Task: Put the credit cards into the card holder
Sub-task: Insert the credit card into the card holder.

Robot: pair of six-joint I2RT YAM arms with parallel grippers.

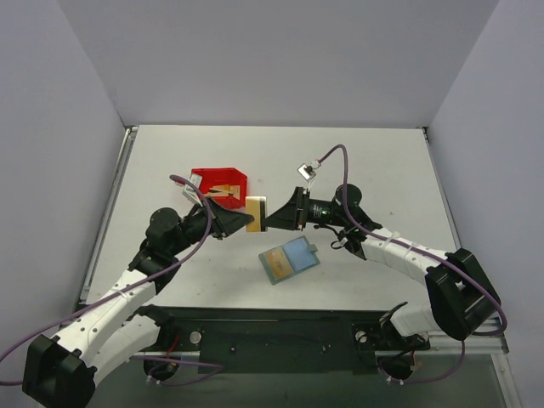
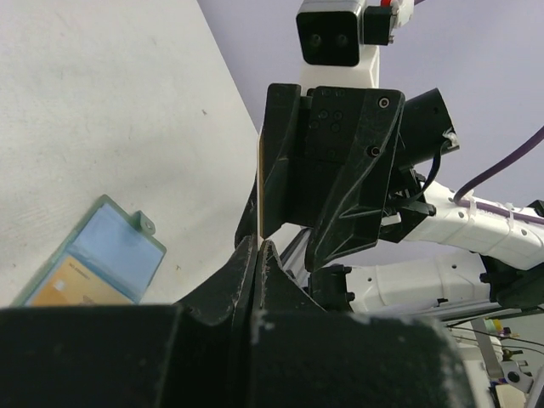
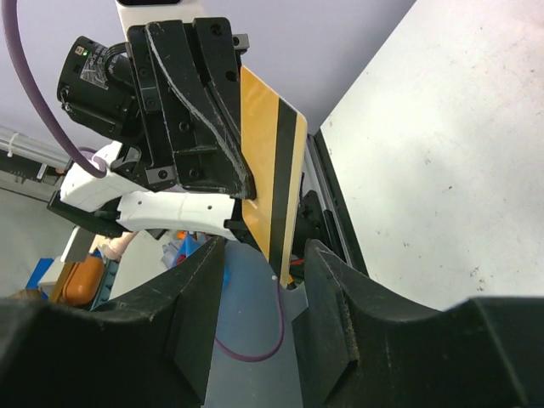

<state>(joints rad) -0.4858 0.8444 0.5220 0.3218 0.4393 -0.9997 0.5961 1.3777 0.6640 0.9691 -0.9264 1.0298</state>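
A gold-tan credit card [image 1: 257, 214] with a dark stripe [image 3: 287, 170] is held upright above the table between both grippers. My left gripper [image 1: 245, 223] is shut on one edge of it; the card shows edge-on [image 2: 259, 183] rising from the closed fingertips [image 2: 252, 252]. My right gripper [image 1: 274, 218] faces it, open, its jaws standing apart on either side of the card's opposite edge [image 3: 263, 251] without touching it. The card holder [image 1: 290, 260] lies open on the table below, light blue inside, with a tan card [image 2: 72, 285] in its left pocket.
A red plastic bin [image 1: 219, 185] sits behind my left gripper, with tan cards [image 1: 223, 190] inside. Purple cables loop over both arms. The white table [image 1: 374, 161] has walls on three sides.
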